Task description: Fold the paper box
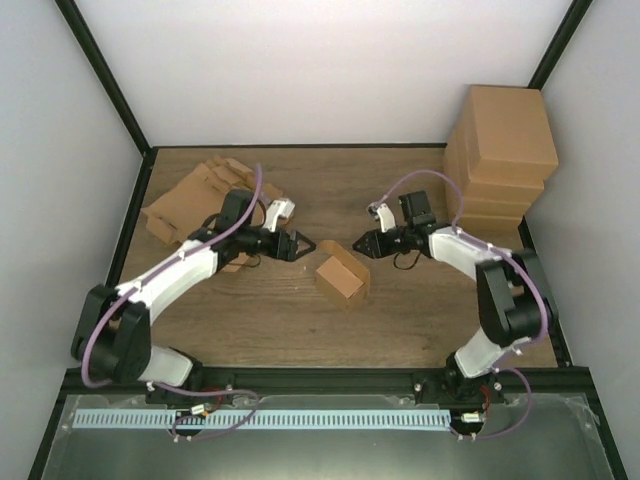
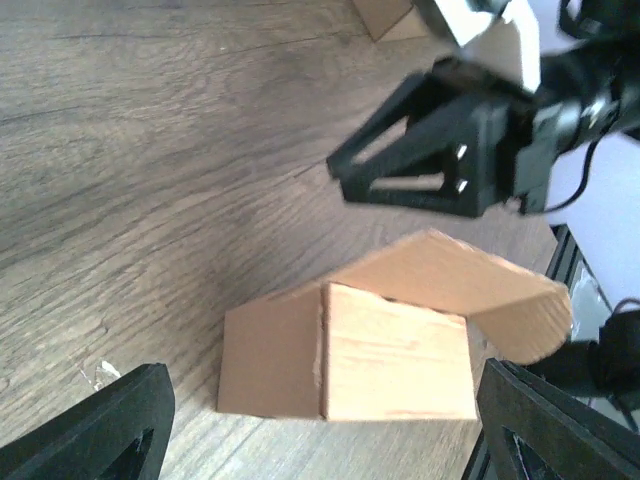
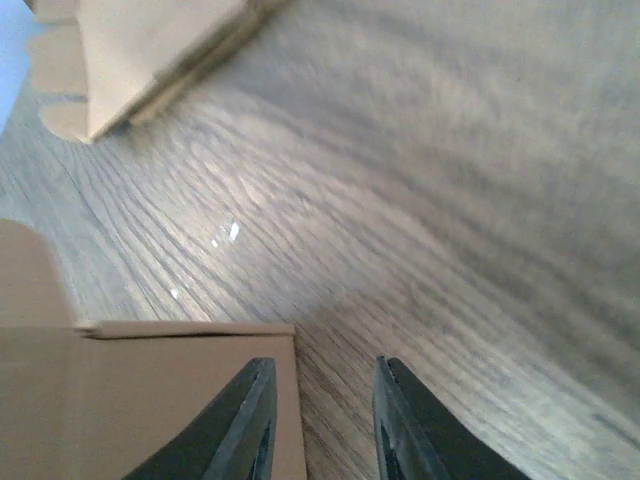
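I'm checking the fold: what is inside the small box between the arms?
On the box, the flap arches over the opening, hiding the interior from the left wrist camera; from above it is too small to tell. Only outer panels show.

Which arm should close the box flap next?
Probably the left arm: its wide-open jaws face the paper box squarely. The right arm has narrow jaws, box off to one side.

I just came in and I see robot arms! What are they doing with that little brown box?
Two robot arms are folding a paper box. It sits on the table between them, its lid flap not yet closed. The left gripper is wide open, the right gripper a little open; neither holds it. Finished boxes stand stacked at the back right.
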You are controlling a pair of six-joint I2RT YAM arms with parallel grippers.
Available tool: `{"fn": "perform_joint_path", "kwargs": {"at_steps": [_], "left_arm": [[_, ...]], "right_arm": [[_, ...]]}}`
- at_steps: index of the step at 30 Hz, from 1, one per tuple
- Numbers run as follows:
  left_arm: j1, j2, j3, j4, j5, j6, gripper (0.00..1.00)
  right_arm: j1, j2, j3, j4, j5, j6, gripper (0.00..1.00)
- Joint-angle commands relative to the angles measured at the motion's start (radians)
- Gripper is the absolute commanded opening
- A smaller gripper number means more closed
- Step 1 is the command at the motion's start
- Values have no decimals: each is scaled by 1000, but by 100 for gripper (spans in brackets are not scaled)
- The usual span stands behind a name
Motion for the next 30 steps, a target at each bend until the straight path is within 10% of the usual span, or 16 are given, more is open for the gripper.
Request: {"fn": "perform_joint_path", "kwargs": {"at_steps": [1,8,12,16,23,30], "left_arm": [[-34,-125,-72,133,-83,90,86],[-54,-212,-135,268,-163,130,100],[-56,-280,-130,303,-246,98,100],[-53,-349,-136,301,-436,-12,100],[-55,-258,-146,376,-219,66,100],[-61,-158,-176,465,-119,144,92]], "right_arm": [[-4,-178,-9,-23,104,27,31],[47,-484,-4,-64,171,4,51],[59,-601,49,-66,169,-1,99],[58,-683,64,-32,181,98,100],[61,-698,55,-140,-76,97,100],[194,-711,-48,-217,182,62,100]]}}
